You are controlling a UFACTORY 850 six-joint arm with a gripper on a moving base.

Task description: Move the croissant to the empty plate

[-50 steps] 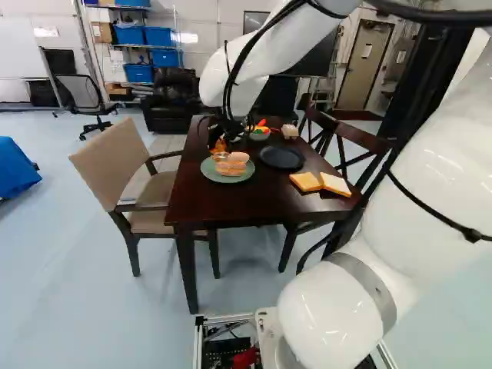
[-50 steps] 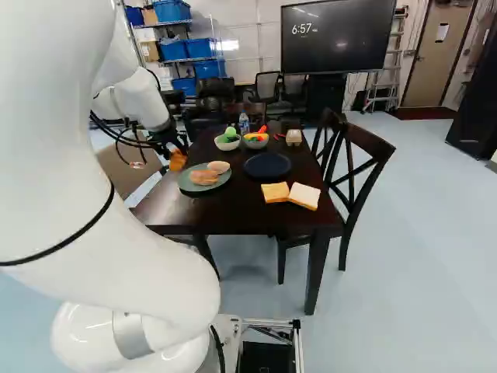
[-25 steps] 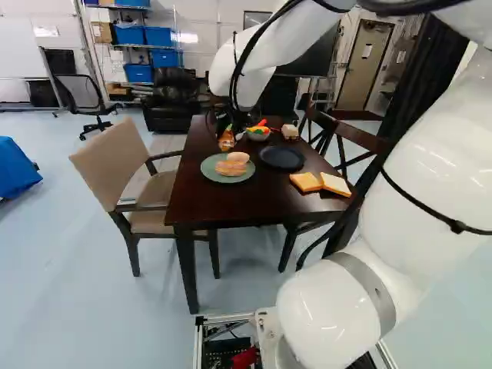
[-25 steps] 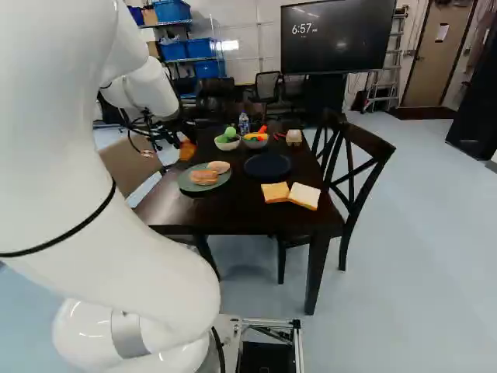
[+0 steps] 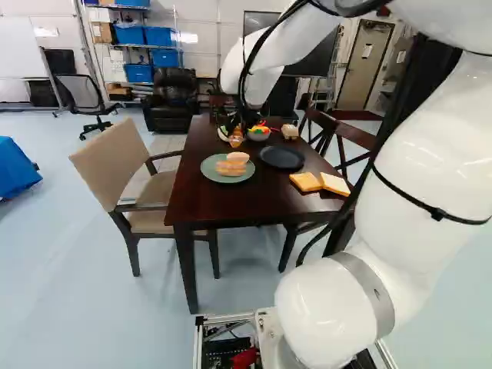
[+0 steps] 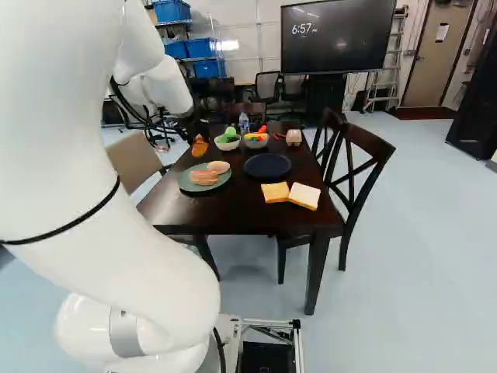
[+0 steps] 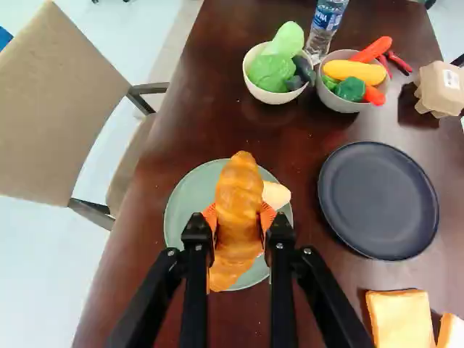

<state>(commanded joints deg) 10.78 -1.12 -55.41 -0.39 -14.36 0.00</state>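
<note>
In the left base view my gripper (image 5: 237, 126) is over the far part of the table, holding the croissant (image 5: 236, 139). In the wrist view my gripper (image 7: 239, 220) is shut on the golden-brown croissant (image 7: 238, 196), an orange pad on either side of it. The croissant hangs lengthwise between the fingers and hides part of the green plate (image 7: 183, 210), which holds other food pieces. Beside the green plate lies the empty dark plate (image 7: 377, 201), apart from the gripper; it also shows in the right base view, the dark plate (image 6: 267, 165).
Two bowls of toy vegetables, the nearer one a pale bowl (image 7: 270, 94), stand at the table's far part with a water bottle (image 7: 325, 25) and an egg carton (image 7: 441, 88). Bread slices (image 6: 304, 196) lie nearer the base. Chairs, one a beige chair (image 5: 123, 165), flank the table.
The arm has swung rightward in both base views, carrying the croissant, which was more to the left and nearer. The base, plates and food on the table have not moved.
</note>
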